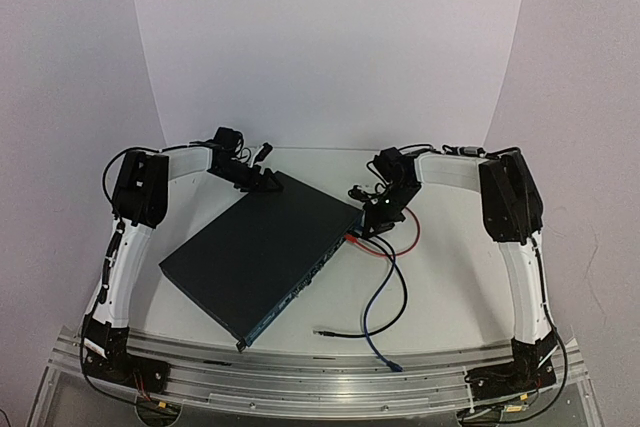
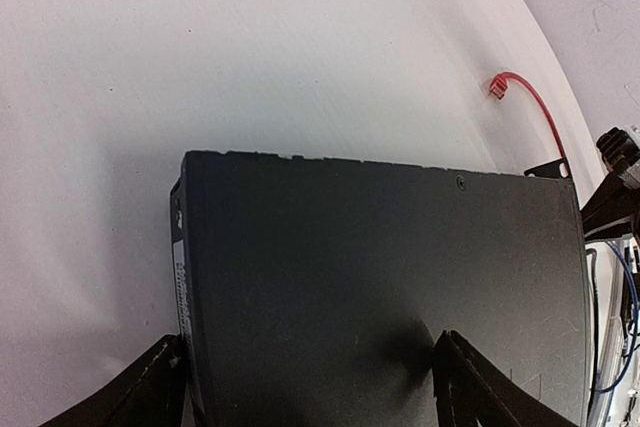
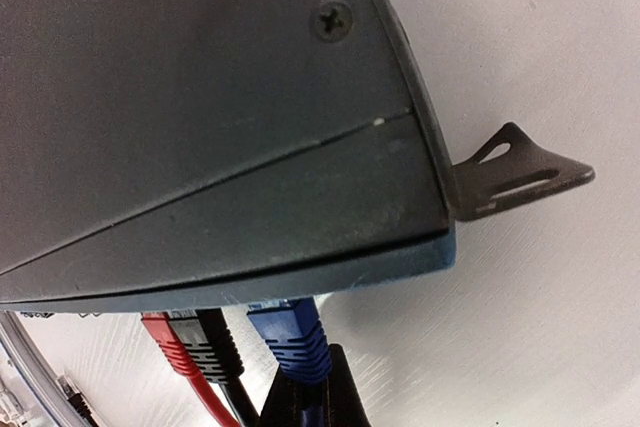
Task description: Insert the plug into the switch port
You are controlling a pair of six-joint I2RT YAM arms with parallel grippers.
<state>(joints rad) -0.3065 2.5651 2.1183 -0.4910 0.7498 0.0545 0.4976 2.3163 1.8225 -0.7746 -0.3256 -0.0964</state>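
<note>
The switch (image 1: 265, 257), a flat dark box, lies diagonally mid-table with its socket face toward the front right. In the left wrist view its top (image 2: 380, 267) fills the lower right of the frame. My left gripper (image 1: 255, 179) is open at its far corner, one finger (image 2: 130, 392) beside the side wall, the other (image 2: 480, 382) on the top. My right gripper (image 1: 378, 217) is shut on the blue plug (image 3: 290, 337), whose tip is at a socket under the switch's front edge (image 3: 300, 267). A red plug (image 3: 175, 342) and a black plug (image 3: 215, 347) sit in sockets beside it.
The blue cable and a black cable trail over the table to the front right; a red cable loops to the right and back behind my right gripper. The red cable's free end (image 2: 497, 87) lies beyond the switch. A metal mounting ear (image 3: 520, 172) sticks out from the switch's corner.
</note>
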